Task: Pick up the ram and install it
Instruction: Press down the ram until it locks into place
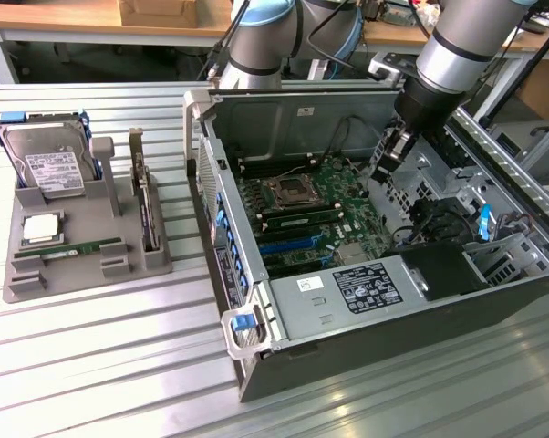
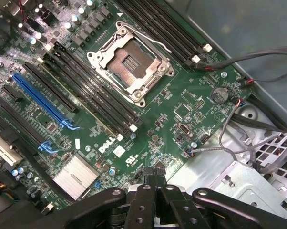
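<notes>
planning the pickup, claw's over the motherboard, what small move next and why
Probably lift the claw out of the case toward the exterior view's left: it is shut and looks empty over the motherboard, while a ram lies on the grey tray there.

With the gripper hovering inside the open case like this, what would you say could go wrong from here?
1. The shut gripper hangs low over the motherboard, so a careless descent might hit the board.
2. Loose cables lie beside the board and could snag the fingers.
3. One ram lies in the gray tray, apart from the arm.
</notes>
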Robot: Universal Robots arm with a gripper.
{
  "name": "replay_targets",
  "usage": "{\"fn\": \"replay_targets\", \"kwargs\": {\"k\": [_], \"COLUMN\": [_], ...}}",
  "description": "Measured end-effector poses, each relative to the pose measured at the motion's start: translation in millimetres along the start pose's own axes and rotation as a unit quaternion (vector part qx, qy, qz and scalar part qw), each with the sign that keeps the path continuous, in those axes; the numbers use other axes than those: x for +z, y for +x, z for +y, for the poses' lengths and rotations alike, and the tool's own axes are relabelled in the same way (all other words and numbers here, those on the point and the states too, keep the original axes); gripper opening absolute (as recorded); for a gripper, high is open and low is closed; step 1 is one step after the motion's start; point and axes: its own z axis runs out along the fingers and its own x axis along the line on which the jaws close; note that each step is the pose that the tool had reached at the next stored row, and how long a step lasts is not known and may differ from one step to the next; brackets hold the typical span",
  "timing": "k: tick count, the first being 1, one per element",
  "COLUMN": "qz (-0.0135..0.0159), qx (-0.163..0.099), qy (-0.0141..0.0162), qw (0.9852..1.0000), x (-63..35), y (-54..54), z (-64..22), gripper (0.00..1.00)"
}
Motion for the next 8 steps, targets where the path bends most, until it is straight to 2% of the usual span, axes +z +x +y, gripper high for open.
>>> {"fn": "replay_targets", "kwargs": {"k": [8], "qz": [-0.0012], "qx": [0.024], "qy": [-0.0001], "qw": [0.9997], "x": [0.0], "y": [0.0], "z": [0.0], "gripper": [0.11]}}
